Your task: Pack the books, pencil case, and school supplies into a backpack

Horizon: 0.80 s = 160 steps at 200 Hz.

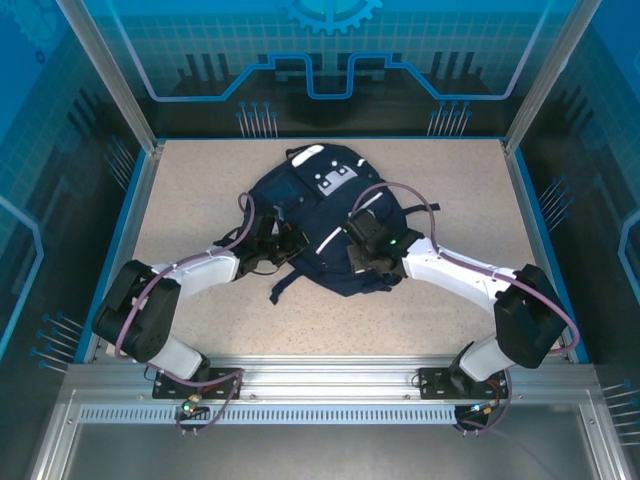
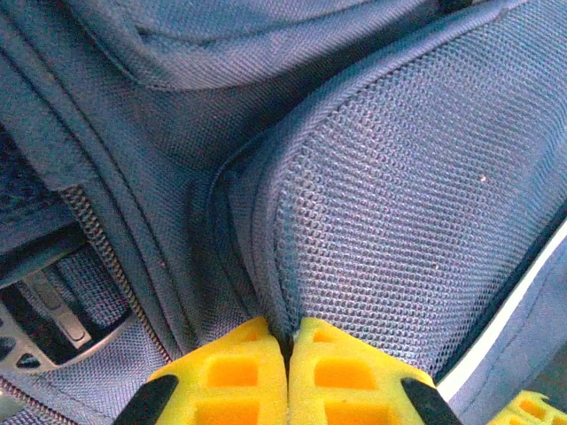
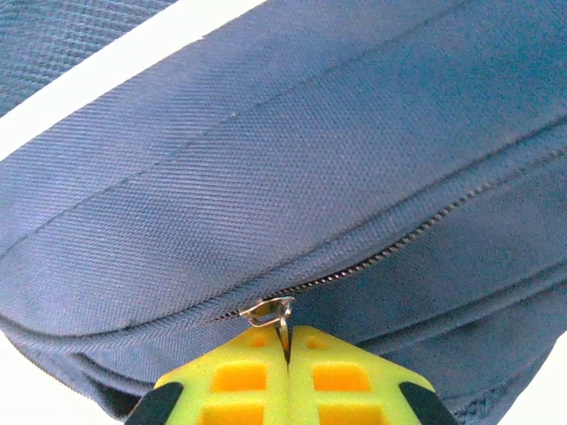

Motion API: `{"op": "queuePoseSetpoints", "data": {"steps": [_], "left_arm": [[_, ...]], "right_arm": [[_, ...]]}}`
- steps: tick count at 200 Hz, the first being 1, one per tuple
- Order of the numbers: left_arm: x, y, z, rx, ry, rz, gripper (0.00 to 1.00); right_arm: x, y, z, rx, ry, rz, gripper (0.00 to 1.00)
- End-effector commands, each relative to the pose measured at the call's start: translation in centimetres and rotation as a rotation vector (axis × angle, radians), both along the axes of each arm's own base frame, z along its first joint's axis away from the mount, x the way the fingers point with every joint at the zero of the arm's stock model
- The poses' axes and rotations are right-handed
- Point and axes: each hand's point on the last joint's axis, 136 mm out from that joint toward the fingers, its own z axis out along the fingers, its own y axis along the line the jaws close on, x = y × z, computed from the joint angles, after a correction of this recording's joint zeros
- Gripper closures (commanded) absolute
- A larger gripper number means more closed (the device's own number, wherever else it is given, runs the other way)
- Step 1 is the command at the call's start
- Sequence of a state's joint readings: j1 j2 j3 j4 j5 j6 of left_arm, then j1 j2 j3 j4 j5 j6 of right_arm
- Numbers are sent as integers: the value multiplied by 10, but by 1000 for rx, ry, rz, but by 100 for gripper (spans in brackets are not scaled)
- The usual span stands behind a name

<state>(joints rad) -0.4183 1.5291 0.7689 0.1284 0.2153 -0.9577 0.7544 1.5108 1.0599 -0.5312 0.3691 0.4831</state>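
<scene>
— Where is the backpack (image 1: 322,215)?
— Lying flat mid-counter (image 1: 200,320) between my two arms, white patches toward the far side, one dark strap (image 1: 285,285) trailing toward my bases.
— And your left gripper (image 2: 288,341)?
— Closed at the backpack's left side. Its yellow pads pinch the piped edge of the mesh pocket (image 2: 399,221).
— The right one?
— My right gripper (image 3: 288,341) sits on the backpack's right side, pads pressed together on the small metal zipper pull (image 3: 270,312). The zipper teeth run up and to the right from it.
</scene>
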Motion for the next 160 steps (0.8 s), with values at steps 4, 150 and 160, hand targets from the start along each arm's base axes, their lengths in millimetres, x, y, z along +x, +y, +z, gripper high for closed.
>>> {"op": "queuePoseSetpoints", "data": {"steps": [4, 150, 160], "left_arm": [[16, 51, 0, 142, -20, 93, 100], [-24, 112, 21, 10, 88, 297, 28], [-24, 108, 21, -27, 94, 297, 31]], "right_arm": [[0, 24, 7, 49, 24, 91, 100], [2, 190, 14, 371, 108, 329, 100], [2, 187, 14, 370, 108, 322, 100]]}}
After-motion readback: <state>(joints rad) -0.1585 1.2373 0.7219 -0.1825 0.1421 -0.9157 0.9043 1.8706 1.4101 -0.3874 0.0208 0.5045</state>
